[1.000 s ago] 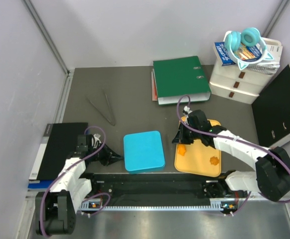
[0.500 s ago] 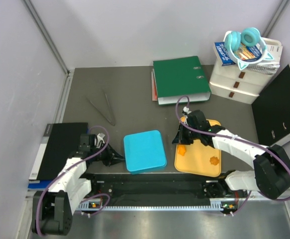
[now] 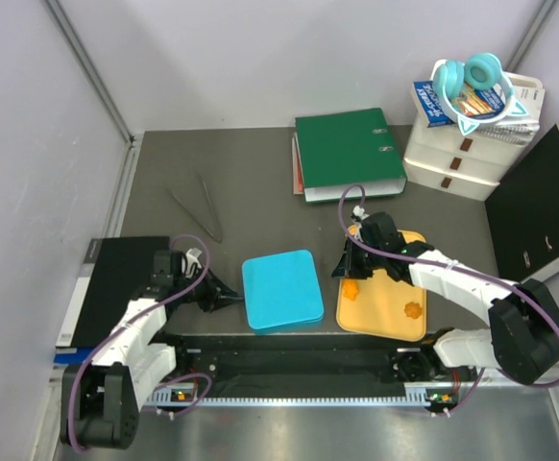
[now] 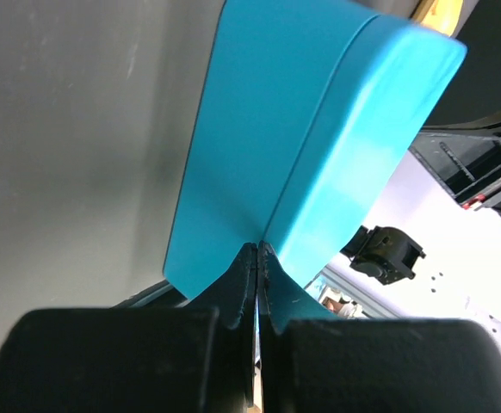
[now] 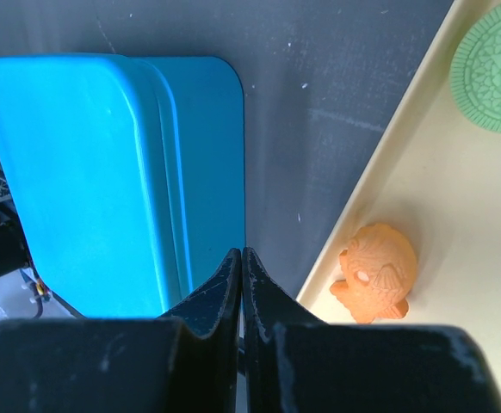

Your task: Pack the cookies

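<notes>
Two orange cookies (image 3: 413, 309) and one green cookie (image 5: 491, 53) are being borne on one tray (image 3: 385, 312); left pincer (image 4: 257, 251) and right pincer (image 5: 242, 252) are being pressed together.

I saw the blue box (image 3: 280, 290) as smooth plastic with a soft satin sheen. The table (image 5: 337, 86) was dark matt grey, finely speckled and scuffed. The yellow tray (image 5: 440, 224) looked like dull, smooth plastic. The orange cookie (image 5: 376, 271) seemed moulded and slightly waxy, the green cookie (image 5: 494, 73) matt and embossed. The left claw (image 4: 256, 251) and right claw (image 5: 241, 255) were matt black plastic.
</notes>
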Controlling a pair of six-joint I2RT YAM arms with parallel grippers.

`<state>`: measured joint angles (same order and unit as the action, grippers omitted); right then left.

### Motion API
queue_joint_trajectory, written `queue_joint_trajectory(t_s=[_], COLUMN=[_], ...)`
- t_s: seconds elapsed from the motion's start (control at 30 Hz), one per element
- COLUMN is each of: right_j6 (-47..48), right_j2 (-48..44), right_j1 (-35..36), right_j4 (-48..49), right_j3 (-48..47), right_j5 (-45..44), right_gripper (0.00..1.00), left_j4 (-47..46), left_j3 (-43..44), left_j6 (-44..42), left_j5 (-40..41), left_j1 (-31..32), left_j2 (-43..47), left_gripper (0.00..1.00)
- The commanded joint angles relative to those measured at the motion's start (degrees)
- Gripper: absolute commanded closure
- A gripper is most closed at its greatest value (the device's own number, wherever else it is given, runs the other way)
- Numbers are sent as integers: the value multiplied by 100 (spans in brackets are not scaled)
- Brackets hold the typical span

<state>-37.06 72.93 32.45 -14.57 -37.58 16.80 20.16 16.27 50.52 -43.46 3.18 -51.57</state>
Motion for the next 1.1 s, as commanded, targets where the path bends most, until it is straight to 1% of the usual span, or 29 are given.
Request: queue_joint_trajectory(t_s=[0.0,0.23,0.4,0.6,0.7,0.77,0.83,1.07], right_j6=[93,94,76,-73,-222,-293,-407,-443], right_j2=[11,2,-59,-481,-595,-560,-411,98], right_j1=[-63,-63,-72,-72,-72,-63,-72,139], right_j4=[138,156,138,217,445,604,841,1211], right_j3=[-197,-188,-223,-407,-495,-539,-575,-768], right_j5=[-19,-27,-19,174,473,885,1280,1888], right_gripper=[100,100,100,100,100,100,100,100], left_j4=[-390,-495,-654,-794,-838,-856,-891,-953], left_j3=[315,359,482,640,675,675,675,667], left_j6=[54,72,72,28,28,37,37,72], left_j5=[-75,-13,-13,-39,-48,-57,-57,-66], left_j1=[33,34,34,34,34,34,34,60], left_j2=[-99,-195,-467,-749,-828,-854,-872,-907], left_gripper=[100,100,100,100,100,100,100,100])
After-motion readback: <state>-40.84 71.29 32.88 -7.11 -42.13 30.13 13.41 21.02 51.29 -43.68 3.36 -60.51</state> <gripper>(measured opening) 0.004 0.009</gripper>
